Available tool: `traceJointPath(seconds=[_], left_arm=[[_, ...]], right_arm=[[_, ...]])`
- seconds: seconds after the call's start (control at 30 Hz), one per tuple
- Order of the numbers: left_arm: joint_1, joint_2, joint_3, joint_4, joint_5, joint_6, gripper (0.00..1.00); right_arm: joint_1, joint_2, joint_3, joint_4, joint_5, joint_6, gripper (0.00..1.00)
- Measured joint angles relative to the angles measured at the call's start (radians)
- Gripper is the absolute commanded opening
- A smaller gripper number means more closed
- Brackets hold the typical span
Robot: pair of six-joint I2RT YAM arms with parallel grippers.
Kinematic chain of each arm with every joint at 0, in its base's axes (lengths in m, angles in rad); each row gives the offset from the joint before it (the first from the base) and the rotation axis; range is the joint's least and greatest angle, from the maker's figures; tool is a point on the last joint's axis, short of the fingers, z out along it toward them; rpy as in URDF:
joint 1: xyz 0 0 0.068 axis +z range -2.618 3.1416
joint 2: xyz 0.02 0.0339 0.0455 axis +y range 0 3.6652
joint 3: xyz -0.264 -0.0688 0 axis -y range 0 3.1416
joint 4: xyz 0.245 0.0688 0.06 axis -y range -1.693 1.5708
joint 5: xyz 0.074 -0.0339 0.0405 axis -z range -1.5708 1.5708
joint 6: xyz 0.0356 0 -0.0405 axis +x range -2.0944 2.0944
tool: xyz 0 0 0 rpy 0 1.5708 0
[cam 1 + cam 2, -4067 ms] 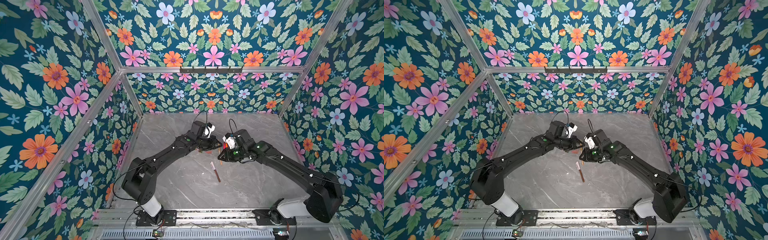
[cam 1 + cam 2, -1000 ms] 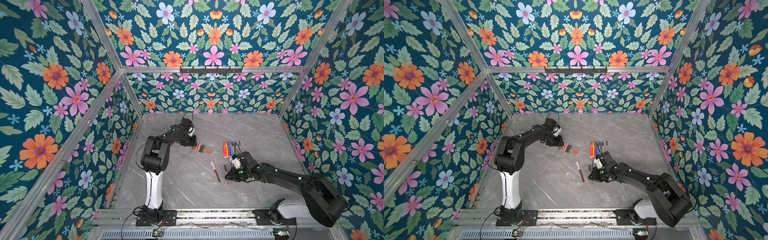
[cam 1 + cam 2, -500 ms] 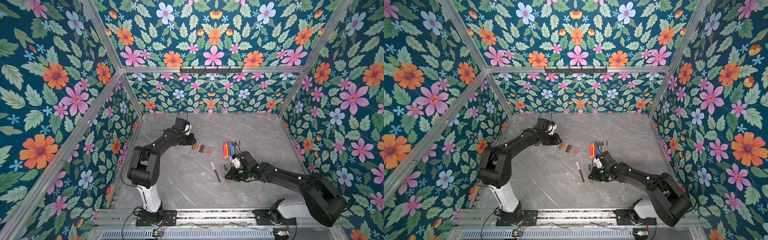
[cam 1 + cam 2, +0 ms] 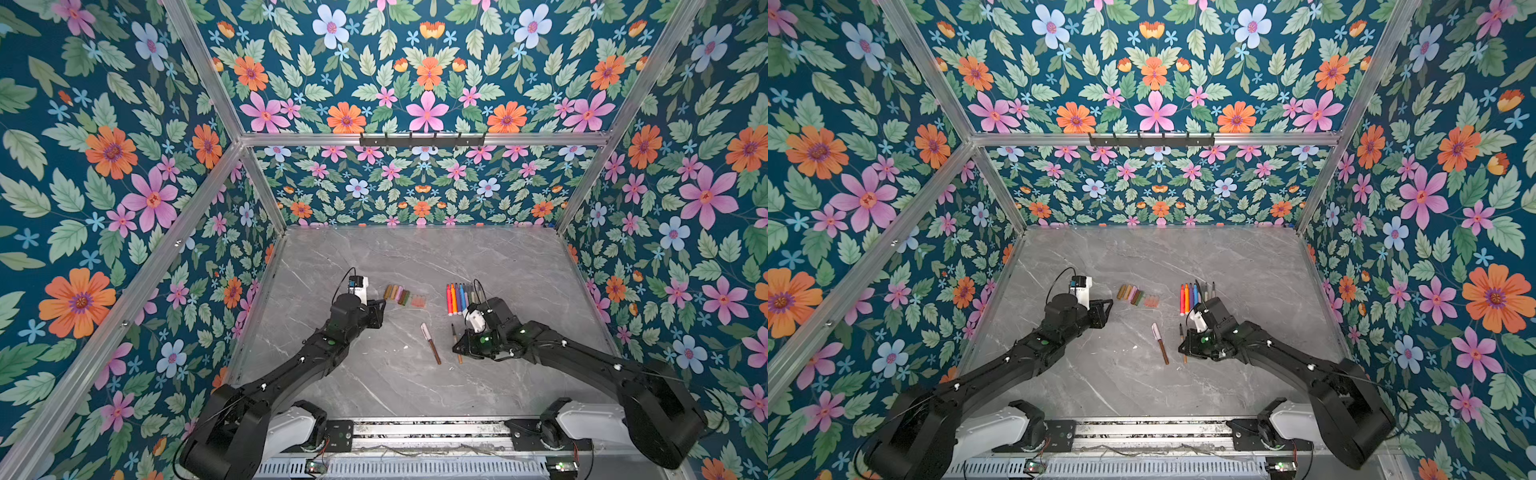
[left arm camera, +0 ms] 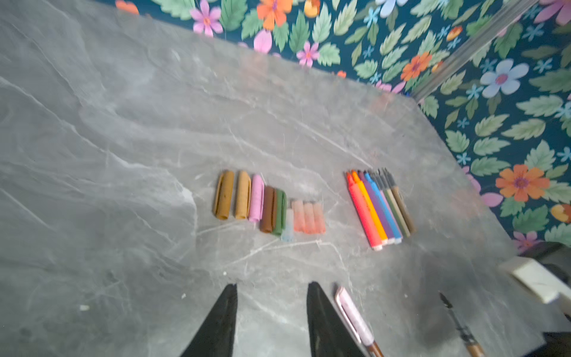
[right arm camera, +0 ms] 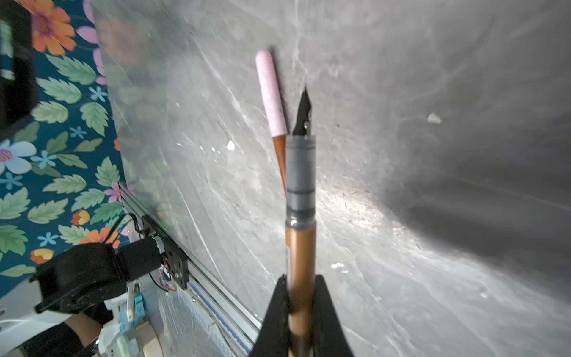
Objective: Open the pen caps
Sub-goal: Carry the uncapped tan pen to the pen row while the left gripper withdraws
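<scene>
While most caps [image 5: 268, 207] lie off, right fingers [image 6: 278, 309] pinch a bare brown pen [image 6: 301, 247], left fingers [image 5: 222, 321] stand apart, empty, and one capped pen [image 4: 430, 343] remains.

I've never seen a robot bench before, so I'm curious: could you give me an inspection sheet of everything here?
Surface: grey marble-look table.
Job's things: caps in a row; uncapped pens in a row; pink-capped pen lying alone; brown pen uncapped.
Clutter: small white flecks.
Grippers: left gripper jaws open, empty; right gripper jaws shut on brown pen.
Cables: black cable looping at left wrist.
Surroundings: floral walls, aluminium frame.
</scene>
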Motion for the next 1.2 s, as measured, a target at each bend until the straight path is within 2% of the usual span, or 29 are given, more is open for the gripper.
traceJointPath(seconds=[0.07,0.13,0.23,0.3,0.57,0.7,0.77,0.97,1.2], left_arm=[[-0.003,-0.003,-0.021,0.027,-0.010,-0.015,0.39],[-0.003,-0.006,-0.044,0.047,-0.015,-0.029,0.39],[-0.003,-0.039,-0.089,0.068,-0.024,-0.054,0.39],[-0.003,-0.079,-0.126,0.084,-0.031,-0.079,0.39],[-0.003,-0.187,-0.219,0.126,-0.041,-0.107,0.39],[-0.003,-0.176,-0.219,0.138,-0.040,-0.110,0.39],[-0.003,-0.168,-0.225,0.154,-0.041,-0.114,0.38],[-0.003,-0.139,-0.248,0.187,-0.041,-0.125,0.37],[-0.003,-0.126,-0.282,0.192,-0.023,-0.129,0.37]], right_arm=[[-0.066,-0.063,0.049,-0.047,0.029,-0.041,0.00],[-0.196,-0.096,0.087,-0.072,0.026,-0.084,0.00],[-0.414,-0.054,0.138,-0.096,-0.008,-0.132,0.00],[-0.490,0.010,0.176,-0.107,-0.039,-0.160,0.00],[-0.587,0.259,0.256,-0.040,-0.048,-0.266,0.00],[-0.718,0.370,0.222,0.066,-0.154,-0.229,0.00],[-0.744,0.414,0.222,0.091,-0.196,-0.213,0.00],[-0.751,0.543,0.254,0.174,-0.294,-0.187,0.00],[-0.700,0.630,0.267,0.191,-0.310,-0.192,0.02]])
